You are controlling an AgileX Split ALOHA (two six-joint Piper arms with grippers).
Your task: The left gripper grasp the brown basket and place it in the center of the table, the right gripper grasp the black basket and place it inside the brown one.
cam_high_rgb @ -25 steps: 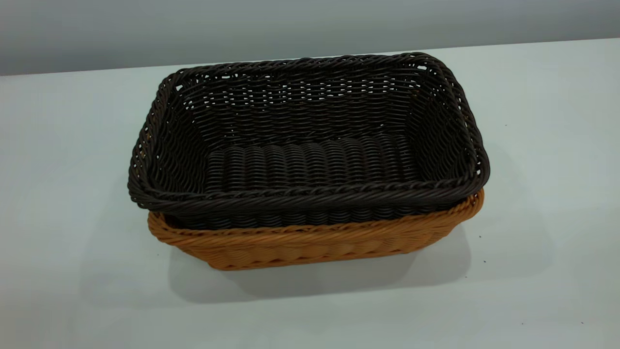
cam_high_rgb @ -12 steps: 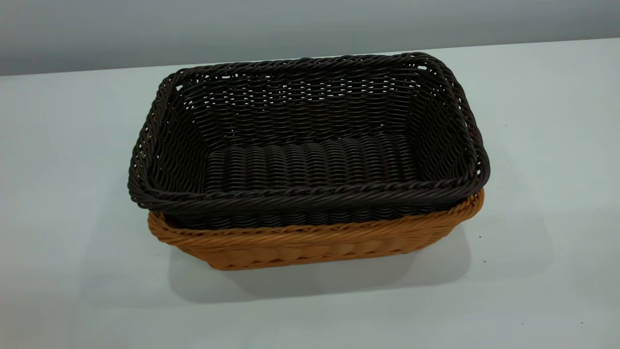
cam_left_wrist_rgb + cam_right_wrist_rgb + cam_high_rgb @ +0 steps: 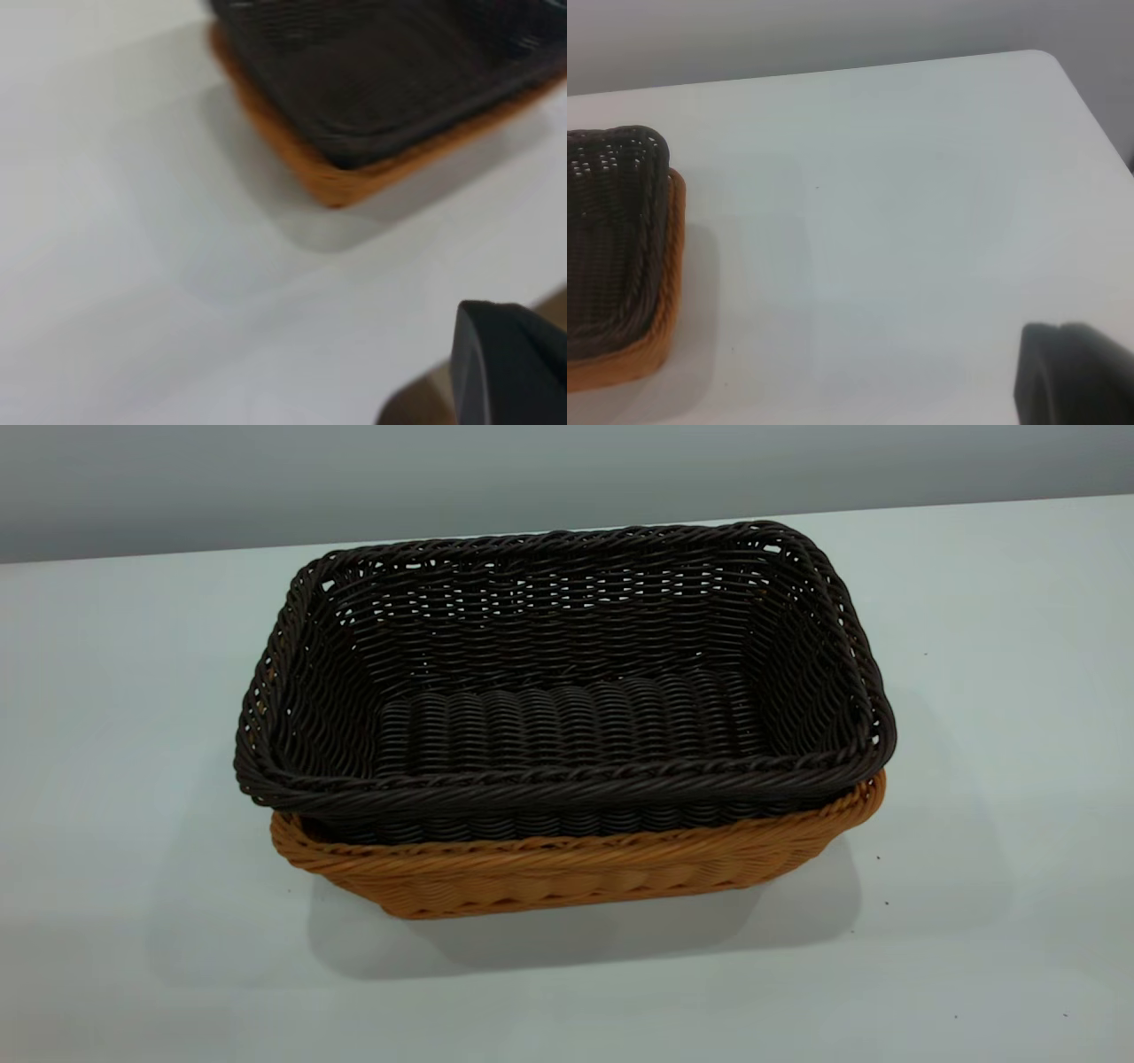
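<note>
The black basket [image 3: 567, 682] sits nested inside the brown basket [image 3: 567, 872] in the middle of the white table [image 3: 1001, 921]; its braided rim stands a little above the brown rim. Neither gripper shows in the exterior view. In the left wrist view the nested black basket [image 3: 390, 71] and brown basket [image 3: 301, 159] lie far off, and only a dark part of my left gripper [image 3: 509, 363] shows at the picture's corner. In the right wrist view one end of the black basket [image 3: 607, 239] and brown basket [image 3: 660, 328] shows, well away from my right gripper [image 3: 1076, 372]. Both grippers hold nothing visible.
The table's rounded far corner [image 3: 1050, 62] and edge show in the right wrist view. A table edge with brown floor beyond it [image 3: 425, 403] shows in the left wrist view. A grey wall [image 3: 567, 469] stands behind the table.
</note>
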